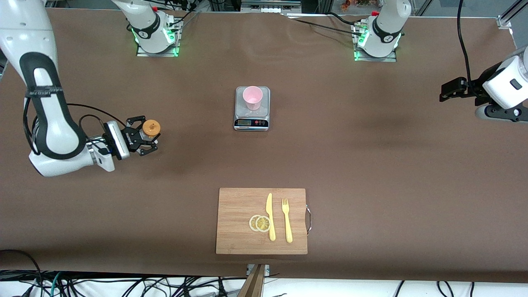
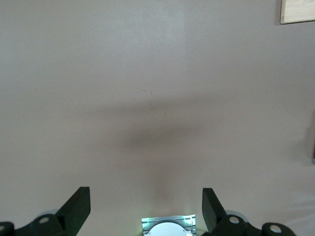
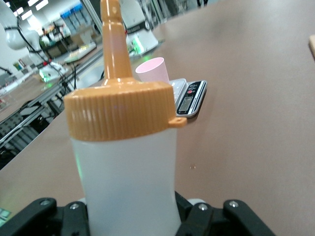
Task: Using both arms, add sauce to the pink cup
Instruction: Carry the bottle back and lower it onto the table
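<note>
Right claw gripping sauce, left claw wide open

High front overview, two close wrist cameras

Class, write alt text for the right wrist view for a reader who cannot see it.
The right gripper holds the sauce bottle upright, its orange cap and nozzle filling the view. Past it, the pink cup stands on a grey scale on the brown table.
</note>
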Robot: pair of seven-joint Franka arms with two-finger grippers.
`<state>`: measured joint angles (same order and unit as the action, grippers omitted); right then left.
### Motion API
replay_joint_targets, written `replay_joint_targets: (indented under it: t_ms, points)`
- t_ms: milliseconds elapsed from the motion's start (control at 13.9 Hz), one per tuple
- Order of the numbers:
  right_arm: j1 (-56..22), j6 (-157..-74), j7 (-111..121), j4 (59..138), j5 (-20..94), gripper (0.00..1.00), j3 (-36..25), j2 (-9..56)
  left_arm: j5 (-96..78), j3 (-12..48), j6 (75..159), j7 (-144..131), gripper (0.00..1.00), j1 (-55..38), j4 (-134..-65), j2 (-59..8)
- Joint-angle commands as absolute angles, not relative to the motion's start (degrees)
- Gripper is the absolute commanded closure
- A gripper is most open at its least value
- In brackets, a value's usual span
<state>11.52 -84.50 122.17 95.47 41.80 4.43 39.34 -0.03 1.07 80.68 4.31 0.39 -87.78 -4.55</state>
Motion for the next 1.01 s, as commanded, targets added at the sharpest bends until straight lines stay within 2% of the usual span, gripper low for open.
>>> replay_joint_targets:
  t_ms: [0, 504, 719, 791, 863, 935]
  points:
    - [12.13, -80.87, 131.28, 96.06, 46.39, 1.00, 1.33, 42.35, 0.62, 1.32, 79.72, 5.45, 0.00, 0.70, -85.61, -5.71]
    - [13.80, -75.07, 139.92, 95.45, 57.55, 1.00, -4.74, 50.35, 0.53, 1.32, 79.72, 5.45, 0.00, 0.70, -85.61, -5.71]
    - [14.15, -74.09, 140.80, 95.10, 59.85, 1.00, -4.83, 53.08, 0.53, 1.32, 79.72, 5.45, 0.00, 0.70, -85.61, -5.71]
    - [14.15, -74.09, 140.71, 94.84, 59.85, 0.97, -4.83, 53.35, 0.53, 1.32, 79.72, 5.45, 0.00, 0.70, -85.61, -5.71]
    - [14.15, -74.00, 140.28, 94.75, 59.85, 0.53, -4.83, 53.26, 0.61, 1.32, 79.72, 5.45, 0.00, 0.70, -85.61, -5.71]
    - [14.06, -73.22, 139.84, 94.57, 59.68, 0.01, -5.44, 53.26, 0.62, 1.32, 79.72, 5.45, 0.00, 0.70, -85.61, -5.71]
